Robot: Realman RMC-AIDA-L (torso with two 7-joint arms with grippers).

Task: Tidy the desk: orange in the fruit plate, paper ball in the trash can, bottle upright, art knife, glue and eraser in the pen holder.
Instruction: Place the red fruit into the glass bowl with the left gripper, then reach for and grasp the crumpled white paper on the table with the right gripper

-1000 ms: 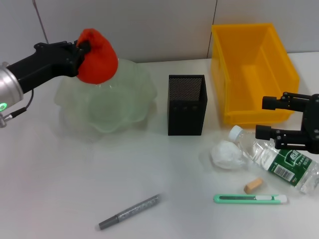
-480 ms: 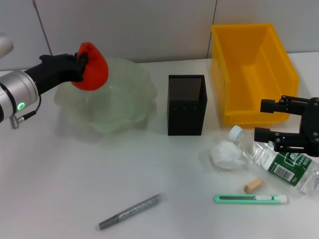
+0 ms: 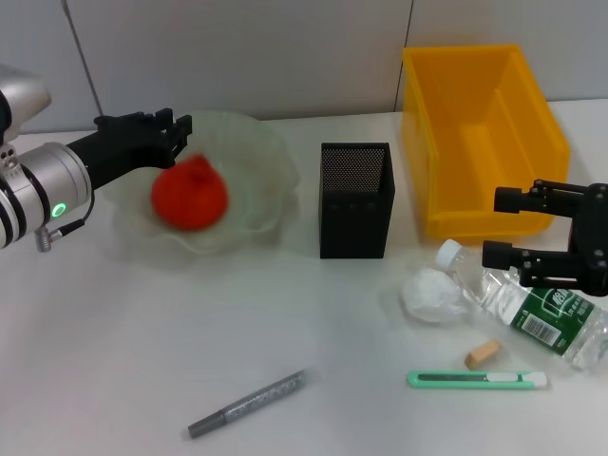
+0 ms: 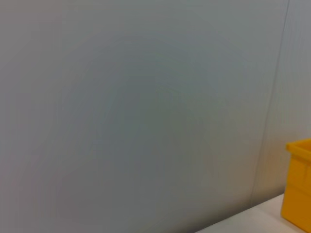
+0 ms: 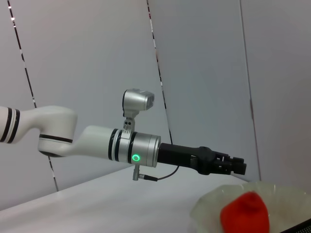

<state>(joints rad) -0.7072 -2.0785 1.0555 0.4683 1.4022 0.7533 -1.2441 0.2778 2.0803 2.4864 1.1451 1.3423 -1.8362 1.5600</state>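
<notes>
Orange (image 3: 189, 194) is seen in the plate (image 3: 261, 147), freed by the barely open left gripper (image 3: 169, 128) at eleven o'clock.
Everything else is left undone; the right gripper (image 3: 503, 228), fingers parted, is held above the lying bottle (image 3: 537, 304).

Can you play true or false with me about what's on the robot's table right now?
1. The round orange lies inside the pale green glass fruit plate. True.
2. The left claw is squeezing the orange. False: it is barely open, above the plate's rim, apart from the orange.
3. The clear plastic bottle stands upright. False: it lies on its side.
4. The white crumpled paper ball is in the yellow plastic bin. False: it lies on the table.
5. The right claw hovers over the bottle. True.
</notes>
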